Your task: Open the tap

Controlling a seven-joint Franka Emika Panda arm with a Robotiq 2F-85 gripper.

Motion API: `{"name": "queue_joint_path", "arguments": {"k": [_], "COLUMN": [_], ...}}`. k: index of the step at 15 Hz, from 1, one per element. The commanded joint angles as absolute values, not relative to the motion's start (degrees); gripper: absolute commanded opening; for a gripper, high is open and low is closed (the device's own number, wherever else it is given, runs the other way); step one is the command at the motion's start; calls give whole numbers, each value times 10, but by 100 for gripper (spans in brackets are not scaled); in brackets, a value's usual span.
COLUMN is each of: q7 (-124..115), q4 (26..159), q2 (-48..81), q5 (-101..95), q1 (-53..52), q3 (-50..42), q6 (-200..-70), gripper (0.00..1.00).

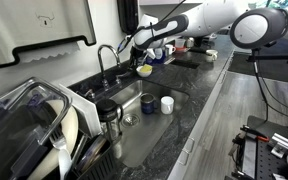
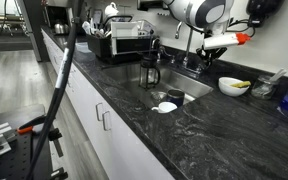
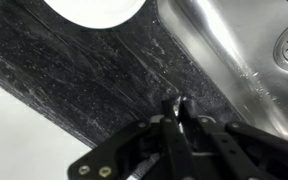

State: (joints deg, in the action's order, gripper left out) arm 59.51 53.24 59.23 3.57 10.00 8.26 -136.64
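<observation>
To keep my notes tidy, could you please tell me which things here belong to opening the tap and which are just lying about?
For the job:
- tap
- gripper, its fingers closed on the tap's handle

Just lying about:
- bowl
- dark jug
- white cup
- dish rack

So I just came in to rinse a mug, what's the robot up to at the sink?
The robot arm is reaching in over the sink to the tap, which it is meant to open. Its claw looks shut and holds the tap's handle. The wrist view shows the dark counter, part of the white bowl, and the sink's edge and drain below it, and the claw is already on the tap.
</observation>
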Motion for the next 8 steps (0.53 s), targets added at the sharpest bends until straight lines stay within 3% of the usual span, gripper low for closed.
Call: {"name": "queue_joint_path", "arguments": {"k": [1,8], "q7": [579,615], "q4": [563,609], "q2": [569,537], "q5": [33,53], "q1": [90,102], "q3": [81,115], "q6": [-1352,-1344], "gripper": [3,3]}}
